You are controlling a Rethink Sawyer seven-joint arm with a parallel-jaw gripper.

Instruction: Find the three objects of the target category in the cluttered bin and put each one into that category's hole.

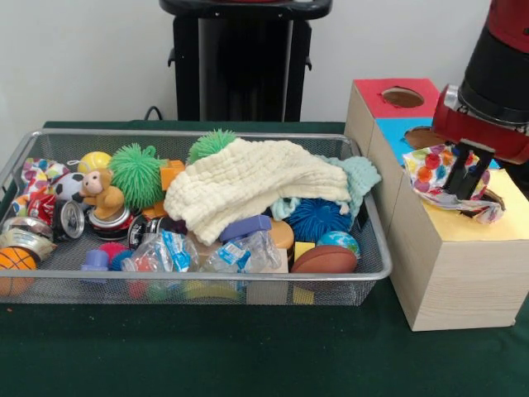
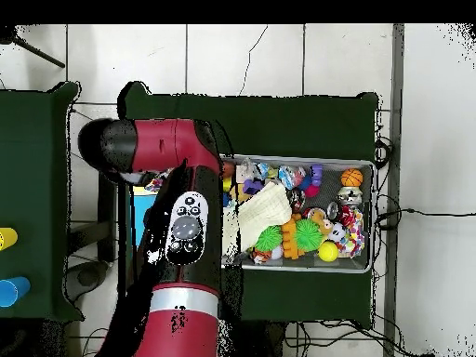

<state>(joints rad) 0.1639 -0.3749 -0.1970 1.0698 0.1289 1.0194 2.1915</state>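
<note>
My gripper (image 1: pixel 469 184) hangs over the yellow section (image 1: pixel 506 217) of the wooden box (image 1: pixel 450 281), shut on a white cloth with coloured dots (image 1: pixel 431 169). The cloth drapes round the fingers, its lower end at the yellow section's hole. In the wire bin (image 1: pixel 207 277) a cream waffle cloth (image 1: pixel 248 186) lies on top of the clutter, with a teal cloth (image 1: pixel 361 174) at its right. Another dotted cloth (image 1: pixel 37 174) sits in the bin's far left corner. In the overhead view my arm (image 2: pixel 186 242) covers the box and the gripper. The cream cloth (image 2: pixel 265 209) shows in the bin (image 2: pixel 307 269).
The box also has a red section with a hole (image 1: pixel 402 97) and a blue section with a hole (image 1: pixel 423 136). The bin holds green spiky balls (image 1: pixel 136 172), a plush monkey (image 1: pixel 101 192), cans (image 1: pixel 68 219), a basketball (image 1: pixel 15 260), a football (image 1: pixel 326 259) and plastic wrappers (image 1: pixel 165 252).
</note>
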